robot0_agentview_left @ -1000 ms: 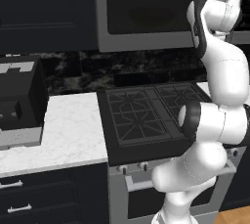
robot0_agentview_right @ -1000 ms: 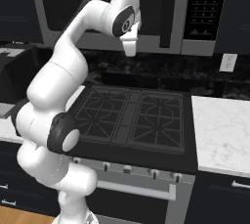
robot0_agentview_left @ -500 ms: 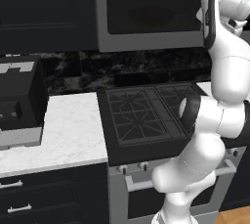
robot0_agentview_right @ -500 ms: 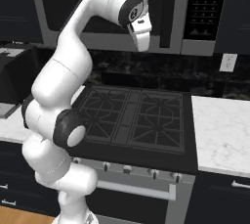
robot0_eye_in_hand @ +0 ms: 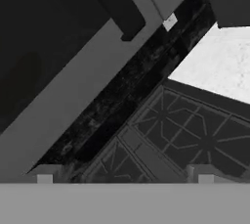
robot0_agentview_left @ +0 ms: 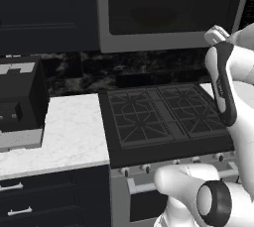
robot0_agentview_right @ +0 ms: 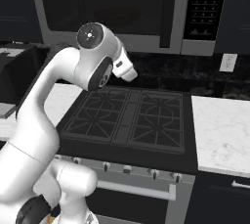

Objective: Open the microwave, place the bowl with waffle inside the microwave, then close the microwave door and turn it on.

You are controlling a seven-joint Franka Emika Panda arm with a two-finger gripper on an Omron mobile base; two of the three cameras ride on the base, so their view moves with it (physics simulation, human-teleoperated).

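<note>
tool (robot0_eye_in_hand: 125,176): jaws wide, holding nothing, over stove (robot0_agentview_right: 129,118) | microwave (robot0_agentview_right: 132,10) at 12 o'clock above stove | microwave door (robot0_agentview_right: 105,8) shut, handle (robot0_agentview_right: 167,10) untouched | progress: 0 of 4 steps done; bowl unseen

A black gas stove (robot0_agentview_left: 161,117) with grated burners was set between two white marble counters (robot0_agentview_left: 69,132) (robot0_agentview_right: 222,132). A row of knobs (robot0_agentview_right: 128,169) and a pale bar handle (robot0_agentview_right: 134,190) were seen on its near front. A black boxy appliance (robot0_agentview_left: 20,99) was placed on the left counter. A white wall outlet (robot0_agentview_right: 227,62) was mounted on the dark speckled backsplash (robot0_agentview_left: 124,70) at right. Dark drawers with pale handles (robot0_agentview_left: 15,187) were fitted below the left counter.
</note>
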